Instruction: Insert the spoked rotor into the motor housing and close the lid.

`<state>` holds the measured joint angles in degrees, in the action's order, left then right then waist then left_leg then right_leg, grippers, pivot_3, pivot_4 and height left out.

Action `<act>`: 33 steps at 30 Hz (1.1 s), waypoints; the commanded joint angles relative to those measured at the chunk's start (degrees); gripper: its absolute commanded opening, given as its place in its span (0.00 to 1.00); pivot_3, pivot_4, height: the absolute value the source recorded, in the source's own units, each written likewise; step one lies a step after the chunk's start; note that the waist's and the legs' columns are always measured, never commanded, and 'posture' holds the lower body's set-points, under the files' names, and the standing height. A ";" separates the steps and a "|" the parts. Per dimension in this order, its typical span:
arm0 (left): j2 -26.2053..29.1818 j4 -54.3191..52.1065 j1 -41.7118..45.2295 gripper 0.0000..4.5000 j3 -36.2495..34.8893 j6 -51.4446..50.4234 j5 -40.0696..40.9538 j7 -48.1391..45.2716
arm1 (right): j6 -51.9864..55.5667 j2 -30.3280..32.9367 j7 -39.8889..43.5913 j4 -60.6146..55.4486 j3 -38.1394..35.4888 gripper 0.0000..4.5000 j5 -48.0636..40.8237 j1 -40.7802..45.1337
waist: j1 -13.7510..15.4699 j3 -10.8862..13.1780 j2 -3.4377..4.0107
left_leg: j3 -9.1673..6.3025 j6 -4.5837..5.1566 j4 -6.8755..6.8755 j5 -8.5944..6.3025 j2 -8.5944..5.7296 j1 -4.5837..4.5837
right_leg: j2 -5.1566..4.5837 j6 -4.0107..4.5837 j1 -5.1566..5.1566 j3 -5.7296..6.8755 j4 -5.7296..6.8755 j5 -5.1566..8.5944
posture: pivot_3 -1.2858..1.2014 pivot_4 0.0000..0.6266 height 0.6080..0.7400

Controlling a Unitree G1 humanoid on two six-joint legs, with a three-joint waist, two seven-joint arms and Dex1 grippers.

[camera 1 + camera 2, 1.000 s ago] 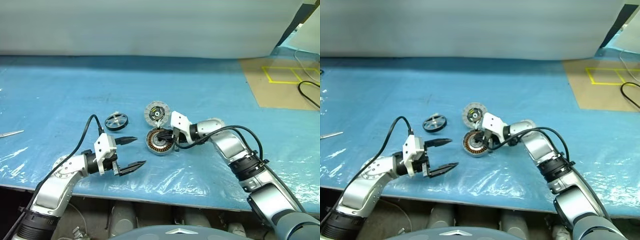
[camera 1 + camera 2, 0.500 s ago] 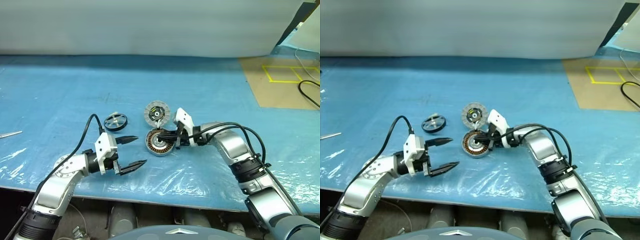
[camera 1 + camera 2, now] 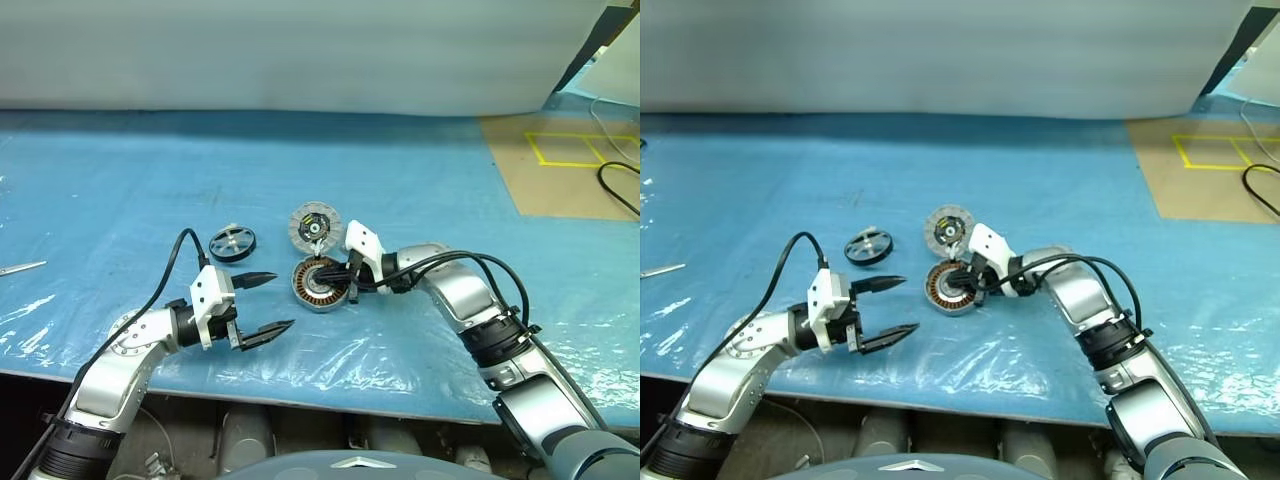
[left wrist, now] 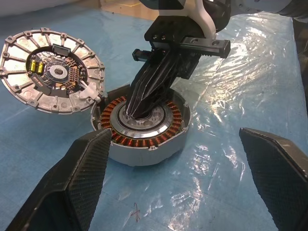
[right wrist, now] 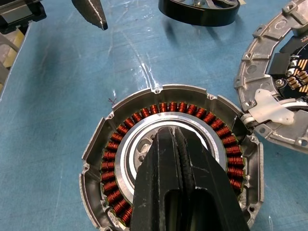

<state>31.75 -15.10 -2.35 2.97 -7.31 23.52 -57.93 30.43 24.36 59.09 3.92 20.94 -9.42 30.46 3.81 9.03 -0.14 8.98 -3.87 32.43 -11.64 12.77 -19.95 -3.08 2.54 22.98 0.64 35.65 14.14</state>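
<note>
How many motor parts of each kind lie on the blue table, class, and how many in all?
Spoked rotor: 1
Motor housing: 1
Lid: 1
Total: 3

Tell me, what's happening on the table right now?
Left end effector open, empty. Right end effector shut, tips in the motor housing hub. Spoked rotor on the table, lid open beside housing.

Head stereo pair: high, looking forward and down over the blue-covered desk (image 3: pixel 420 190), wide view. Left wrist camera: low, close, facing the motor housing (image 4: pixel 144 132). Right wrist camera: directly above, very near, apparently almost touching. All views share housing and lid (image 5: pixel 281 91).
</note>
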 commanded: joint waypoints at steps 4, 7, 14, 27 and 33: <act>0.21 -1.26 0.30 1.00 0.27 0.70 0.02 -0.24 | 5.65 1.67 -0.73 4.05 1.51 0.01 1.74 -1.16 | 0.01 -0.02 0.00 | 0.00 0.00 0.01 0.00 -0.01 0.04 | 0.00 0.00 -0.04 -0.02 0.00 0.00 | 0.52 0.24 1.00; 0.13 -1.12 0.64 1.00 0.44 0.61 0.05 -0.35 | 2.73 4.04 0.05 3.32 4.79 0.01 4.70 -2.67 | 0.07 -0.08 0.00 | 0.01 0.00 0.00 0.00 -0.01 0.09 | -0.01 0.00 -0.12 -0.02 -0.01 0.00 | 0.52 0.24 1.00; 0.20 -0.84 1.21 1.00 0.59 0.59 0.11 -0.47 | 8.09 -1.29 -0.42 -3.18 -5.34 0.01 -7.19 -1.30 | -0.29 -0.23 -0.17 | 0.08 0.02 -0.03 -0.01 0.00 0.20 | -0.01 0.00 -0.12 -0.09 -0.04 0.01 | 0.52 0.24 1.00; 0.52 -1.39 0.57 1.00 0.53 0.67 0.24 -0.36 | 7.60 -3.91 -4.09 -3.06 -6.08 0.01 -7.50 -0.04 | -0.39 -0.21 -0.17 | 0.09 -0.02 -0.21 0.00 -0.01 -0.16 | 0.01 -0.01 0.25 -0.04 -0.07 -0.01 | 0.52 0.24 1.00; 0.65 -1.77 0.13 1.00 0.43 0.44 0.50 -0.39 | 9.20 -4.80 -3.68 -6.27 -5.88 0.01 -9.12 0.23 | -0.73 -0.20 -0.18 | 0.09 -0.02 -0.18 0.00 -0.01 -0.15 | 0.01 -0.01 0.25 -0.05 -0.08 0.00 | 0.52 0.24 1.00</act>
<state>31.91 -15.08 -2.17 3.91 -7.34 23.44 -58.00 39.50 19.78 54.91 0.45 15.91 -16.81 29.46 3.08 8.83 -0.32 9.07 -3.89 32.25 -11.64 12.76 -20.10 -3.07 2.53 23.23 0.60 35.56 14.14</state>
